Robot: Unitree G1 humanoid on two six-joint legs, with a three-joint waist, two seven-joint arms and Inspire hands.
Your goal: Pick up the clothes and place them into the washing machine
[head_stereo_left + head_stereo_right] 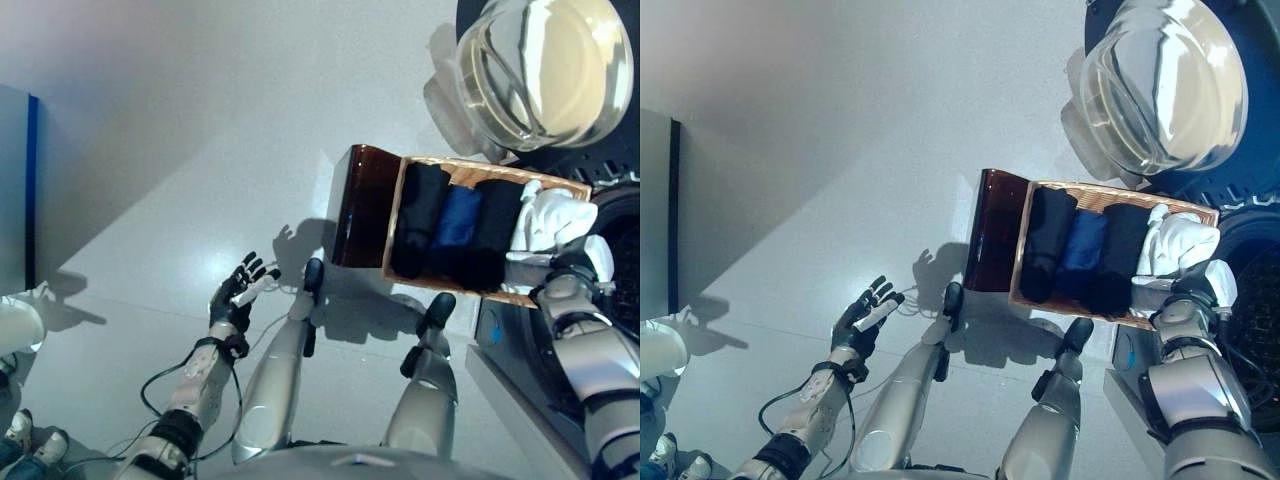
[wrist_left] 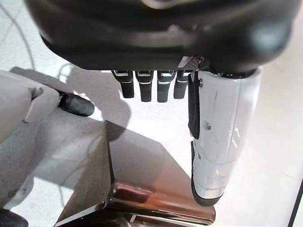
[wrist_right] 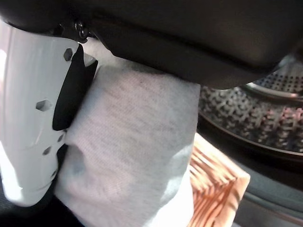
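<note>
Fingers and thumb of the right hand (image 1: 572,262) are about to close on the white garment (image 1: 548,220) at the basket's (image 1: 450,165) right end, beside the washing machine drum (image 3: 265,113), presumably for a short carry, while the left hand (image 1: 236,291) hangs spread, idle.
</note>
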